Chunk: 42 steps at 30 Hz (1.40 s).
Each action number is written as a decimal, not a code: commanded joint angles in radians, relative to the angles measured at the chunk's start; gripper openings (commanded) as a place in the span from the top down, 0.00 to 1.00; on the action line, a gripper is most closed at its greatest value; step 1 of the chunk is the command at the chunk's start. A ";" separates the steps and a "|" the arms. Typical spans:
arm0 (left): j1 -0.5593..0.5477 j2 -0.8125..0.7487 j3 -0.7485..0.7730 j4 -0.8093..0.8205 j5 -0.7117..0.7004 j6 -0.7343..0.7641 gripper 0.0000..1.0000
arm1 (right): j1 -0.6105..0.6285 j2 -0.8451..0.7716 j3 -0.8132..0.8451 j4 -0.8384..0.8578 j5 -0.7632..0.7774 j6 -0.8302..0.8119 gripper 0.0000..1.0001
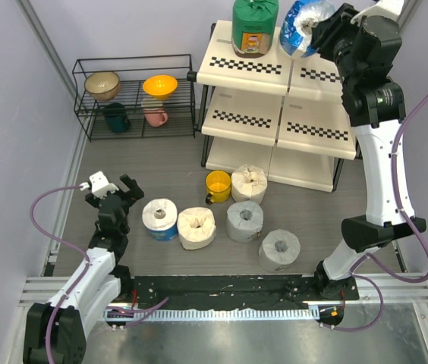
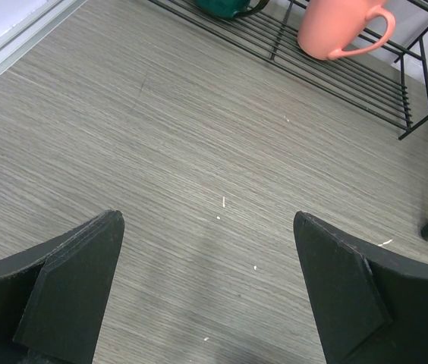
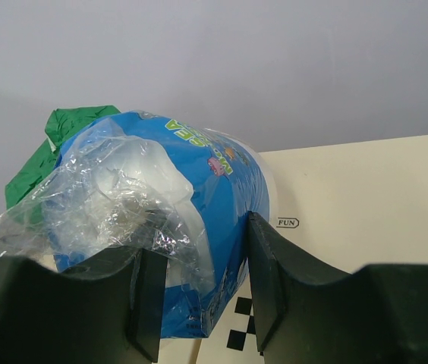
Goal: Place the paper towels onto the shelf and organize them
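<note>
My right gripper (image 1: 322, 32) is shut on a blue-and-white wrapped paper towel roll (image 1: 301, 29) and holds it tilted over the top tier of the shelf (image 1: 221, 57), just right of the green-wrapped roll (image 1: 255, 26) standing there. In the right wrist view the fingers (image 3: 263, 280) clamp the blue roll (image 3: 191, 189), with the green wrap (image 3: 55, 144) behind and the cream panel (image 3: 366, 197) below. On the floor stand another blue-and-white roll (image 1: 160, 219), two cream rolls (image 1: 196, 227) (image 1: 249, 183) and two grey-white rolls (image 1: 244, 221) (image 1: 280, 250). My left gripper (image 1: 115, 193) is open and empty (image 2: 206, 220) over bare floor.
A yellow cup (image 1: 217, 186) stands among the floor rolls. A low black wire rack (image 1: 134, 95) at the back left holds bowls and mugs; its pink mug (image 2: 335, 30) shows ahead of the left gripper. Walls close both sides.
</note>
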 commanded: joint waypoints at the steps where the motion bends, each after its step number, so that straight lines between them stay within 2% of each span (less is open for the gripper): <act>1: 0.003 -0.008 0.025 0.028 -0.021 -0.008 0.00 | -0.002 -0.061 0.002 0.105 -0.003 0.009 0.79; 8: 0.004 -0.011 0.022 0.031 -0.022 -0.008 0.00 | -0.002 -0.041 -0.007 0.107 -0.021 0.015 0.78; 12: 0.003 -0.013 0.022 0.029 -0.024 -0.008 0.00 | -0.002 -0.027 -0.007 0.105 -0.022 0.011 0.73; 26: 0.004 -0.011 0.022 0.028 -0.024 -0.009 0.00 | -0.002 -0.004 -0.004 0.119 -0.062 0.017 0.38; 37: 0.003 -0.015 0.020 0.029 -0.024 -0.008 0.00 | -0.002 -0.024 -0.018 0.127 -0.065 0.012 0.34; 42: 0.004 -0.019 0.019 0.029 -0.026 -0.009 0.00 | -0.004 -0.130 -0.125 0.196 -0.127 0.026 0.33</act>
